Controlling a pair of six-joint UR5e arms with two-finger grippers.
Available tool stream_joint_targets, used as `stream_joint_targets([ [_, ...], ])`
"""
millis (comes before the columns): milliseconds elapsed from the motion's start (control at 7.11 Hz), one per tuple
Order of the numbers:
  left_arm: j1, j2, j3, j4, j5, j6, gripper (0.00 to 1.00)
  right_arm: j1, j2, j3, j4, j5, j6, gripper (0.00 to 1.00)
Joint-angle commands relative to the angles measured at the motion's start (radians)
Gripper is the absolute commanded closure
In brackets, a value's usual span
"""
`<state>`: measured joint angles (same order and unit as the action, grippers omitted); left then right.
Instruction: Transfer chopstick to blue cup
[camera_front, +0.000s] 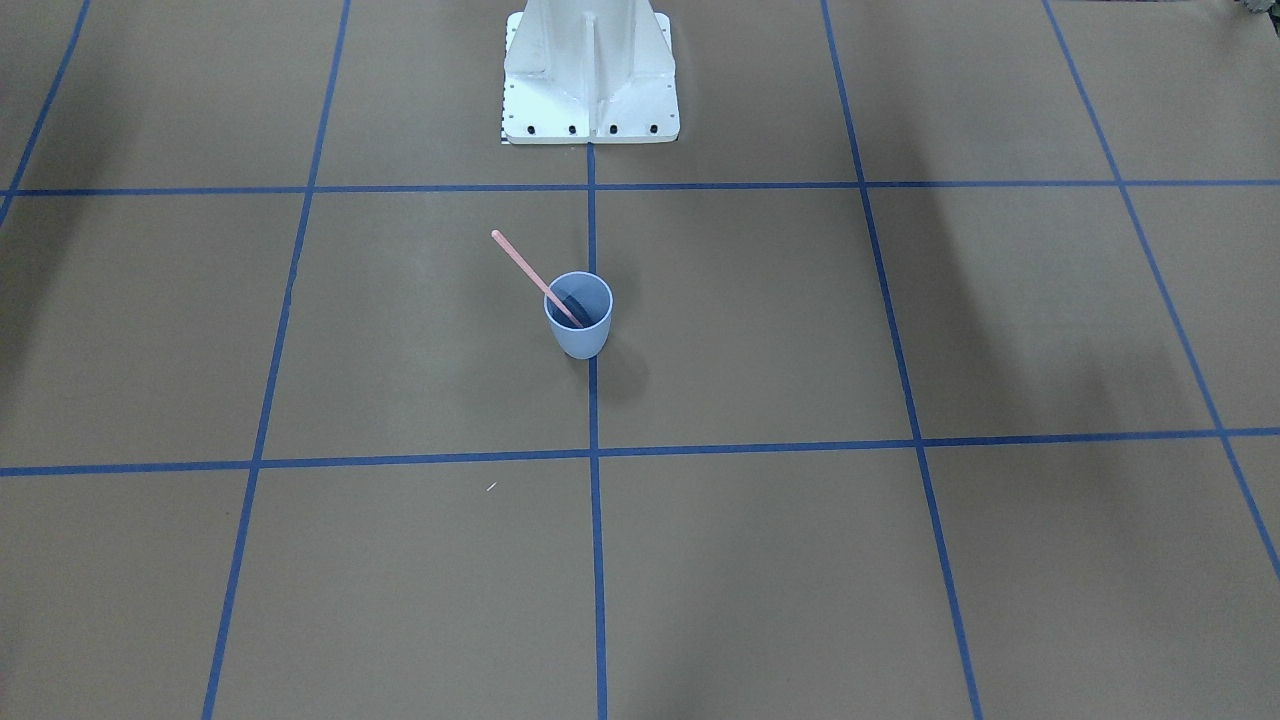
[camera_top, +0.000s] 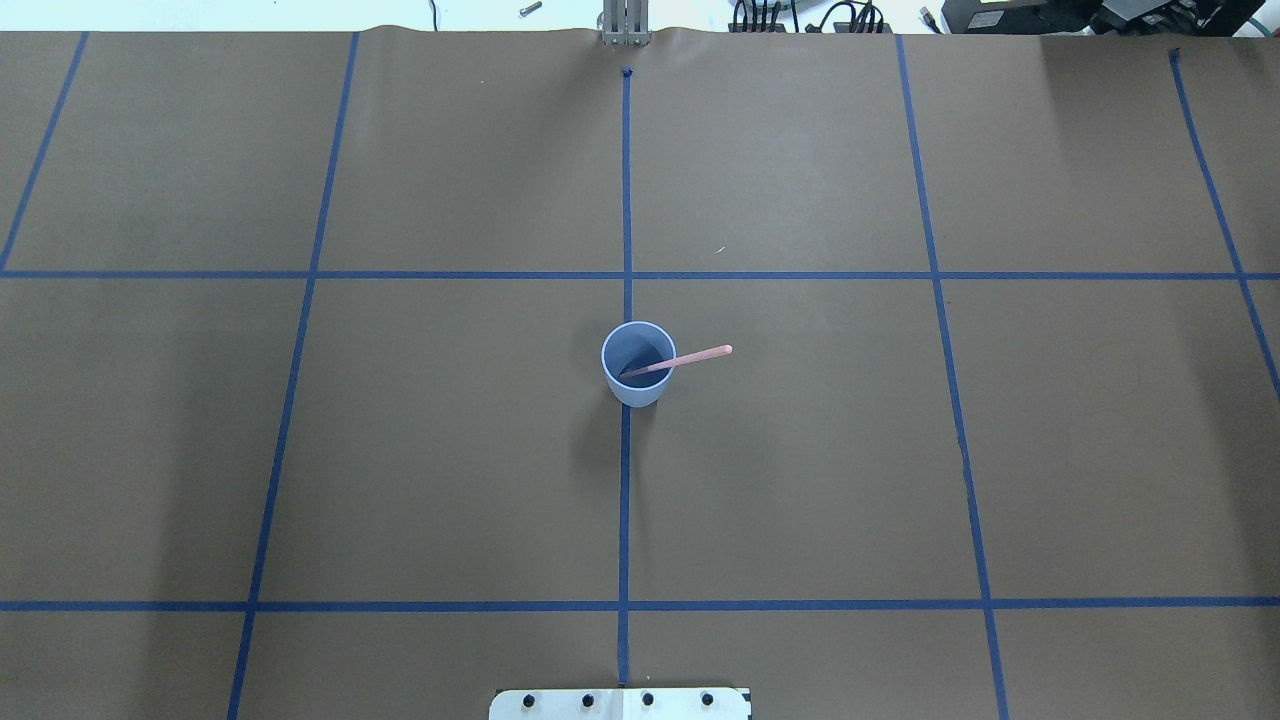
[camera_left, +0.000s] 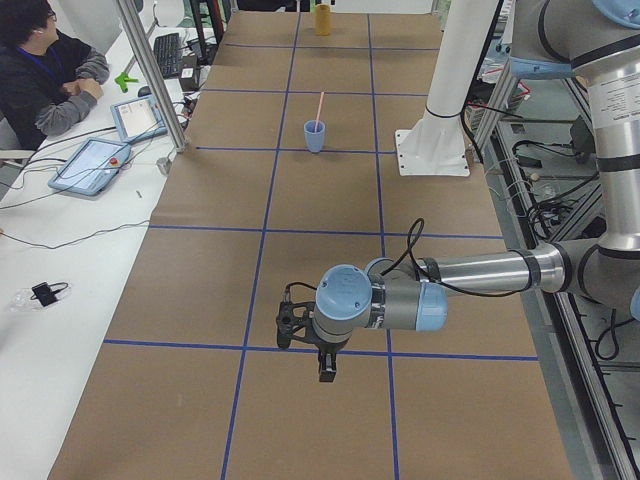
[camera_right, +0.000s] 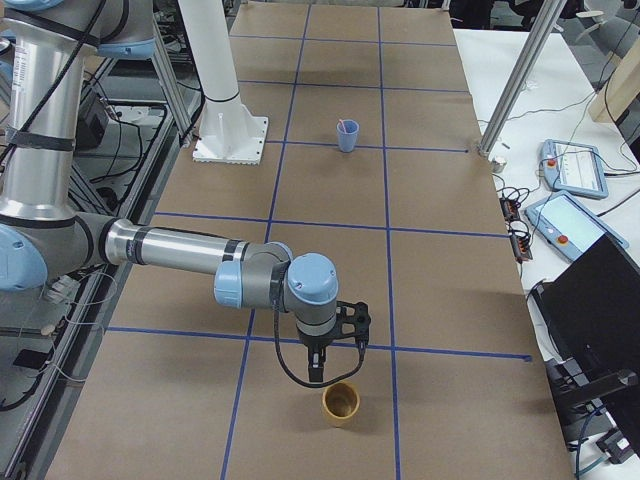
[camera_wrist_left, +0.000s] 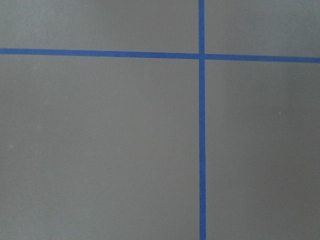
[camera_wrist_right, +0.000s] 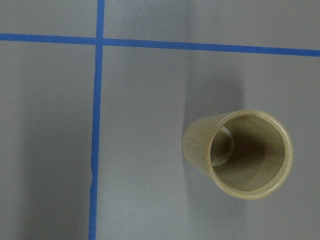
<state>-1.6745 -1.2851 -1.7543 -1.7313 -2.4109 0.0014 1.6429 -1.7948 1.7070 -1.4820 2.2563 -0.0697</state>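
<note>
The blue cup (camera_front: 578, 340) stands upright on the table's centre line, and also shows in the overhead view (camera_top: 637, 390). The pale pink chopstick (camera_front: 520, 262) stands in it, leaning against the rim toward the robot's right (camera_top: 695, 357). My left gripper (camera_left: 327, 375) hangs over bare table far from the cup, at the table's left end. My right gripper (camera_right: 312, 378) hangs at the right end, just beside a tan bamboo cup (camera_right: 340, 403). Both grippers show only in the side views, so I cannot tell whether they are open or shut. Neither wrist view shows fingers.
The tan bamboo cup (camera_wrist_right: 240, 152) stands upright and looks empty. The robot's white base (camera_front: 590, 75) stands behind the blue cup. An operator (camera_left: 40, 70) sits at a side table with tablets (camera_left: 90, 165). Blue tape lines grid the brown table.
</note>
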Motion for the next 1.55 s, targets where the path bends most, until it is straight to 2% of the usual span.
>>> stream_joint_targets([
  [0,0.001,0.001,0.000,-0.001,0.003,0.000,0.02,0.000,-0.002,-0.003,0.006,-0.001,0.001,0.00],
  [844,0.001,-0.006,-0.004,-0.001,0.001,0.000,0.02,0.000,-0.011,-0.001,0.008,-0.043,0.001,0.00],
  [1406,0.001,-0.006,-0.002,-0.001,0.004,0.000,0.02,0.000,-0.012,-0.015,0.000,-0.021,0.001,0.00],
])
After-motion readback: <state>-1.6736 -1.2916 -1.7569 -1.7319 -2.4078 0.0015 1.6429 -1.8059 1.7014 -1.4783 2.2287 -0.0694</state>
